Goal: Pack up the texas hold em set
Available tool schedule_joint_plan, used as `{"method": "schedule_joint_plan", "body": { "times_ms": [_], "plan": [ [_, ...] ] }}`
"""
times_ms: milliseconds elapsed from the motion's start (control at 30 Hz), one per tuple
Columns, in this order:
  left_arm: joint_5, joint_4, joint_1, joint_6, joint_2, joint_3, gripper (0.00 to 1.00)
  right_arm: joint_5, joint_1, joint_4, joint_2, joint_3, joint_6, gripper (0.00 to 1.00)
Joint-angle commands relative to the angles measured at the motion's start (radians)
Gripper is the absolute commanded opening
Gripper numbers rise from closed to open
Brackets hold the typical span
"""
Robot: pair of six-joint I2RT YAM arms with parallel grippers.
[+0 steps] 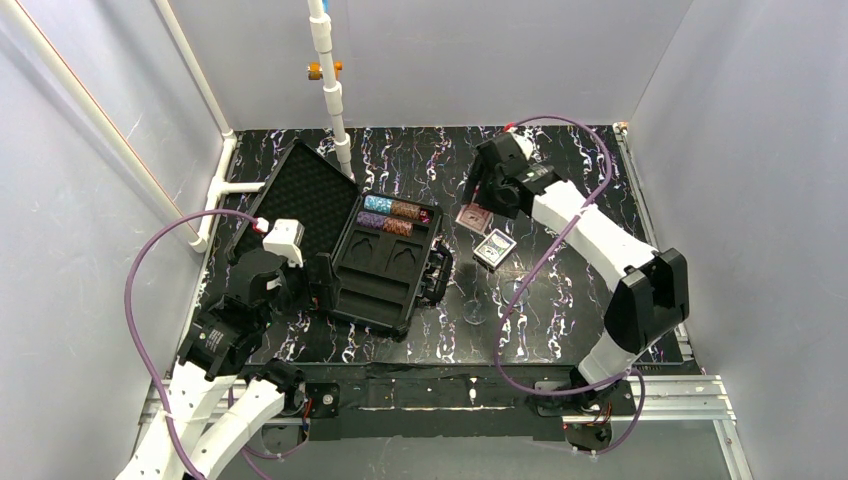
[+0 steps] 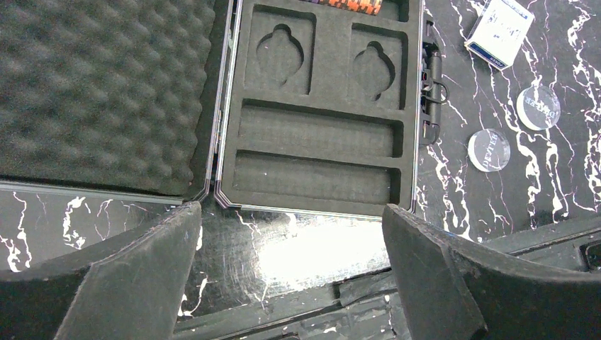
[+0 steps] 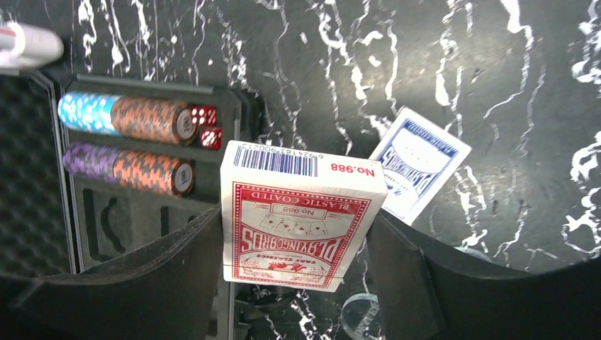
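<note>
The black case lies open, its foam lid (image 1: 300, 200) on the left and its moulded tray (image 1: 385, 290) on the right. Teal, purple and brown chip stacks (image 3: 152, 119) and red dice (image 3: 205, 126) fill the tray's far slots. The card pockets (image 2: 283, 49) and near slots are empty. My right gripper (image 3: 294, 227) is shut on a red card deck (image 3: 298, 184), held above the table just right of the case. A blue deck (image 3: 419, 164) lies on the table beside it. My left gripper (image 2: 290, 212) is open and empty at the case's near edge.
Two clear round discs (image 2: 489, 149) (image 2: 538, 108) lie on the table right of the case handle (image 2: 431, 78). A white pipe (image 1: 330, 80) stands behind the lid. Grey walls close in the table on three sides. A metal rail (image 1: 470, 395) runs along the near edge.
</note>
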Motion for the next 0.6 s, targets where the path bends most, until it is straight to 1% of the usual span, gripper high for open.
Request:
{"method": "schedule_joint_plan", "body": {
  "times_ms": [0, 200, 567],
  "plan": [
    [-0.011, -0.012, -0.002, 0.012, -0.014, -0.004, 0.99, 0.065, 0.085, -0.032, 0.031, 0.063, 0.065, 0.3],
    [-0.016, -0.012, -0.001, 0.011, -0.026, -0.004, 0.99, 0.119, 0.217, -0.029, 0.06, 0.084, 0.129, 0.29],
    [-0.046, -0.012, -0.001, 0.005, -0.056, -0.004, 0.99, 0.187, 0.379, -0.044, 0.135, 0.146, 0.208, 0.27]
  ]
}}
